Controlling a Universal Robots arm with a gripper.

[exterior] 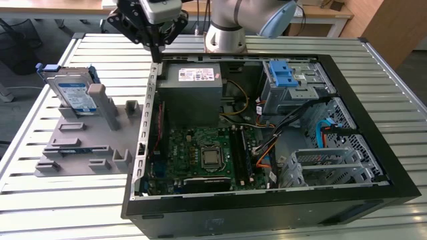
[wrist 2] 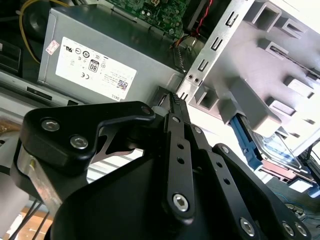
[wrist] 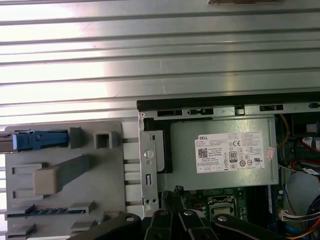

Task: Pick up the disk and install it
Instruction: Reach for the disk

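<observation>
Early in the job — no pickup yet. Shows, in the exterior view, the disk [exterior: 72, 94] standing upright in a slot of the grey holder [exterior: 80, 150] on the tabletop [exterior: 67, 210], at that view's left, outside the open case [exterior: 267, 205] and just beside it. Framed by its blue bracket and touched by nothing but the holder.

Finds the gripper [exterior: 157, 52] hovering above the case's rear edge, close to the power supply [exterior: 190, 92] and well apart from the disk. Pressed together at the tips and pinching nothing, as also seen in the second wrist view [wrist 2: 173, 100]. Looks down, in the first wrist view, on holder and case side by side, with the disk's blue edge [wrist: 37, 140] in its slot.

Judged from this: neither half of the task done. Left to do — the grasp itself and the whole of the install. Presumably bound for a drive bay in the case; cannot tell from here which one, though the metal drive cage at the case's near right corner looks empty.
</observation>
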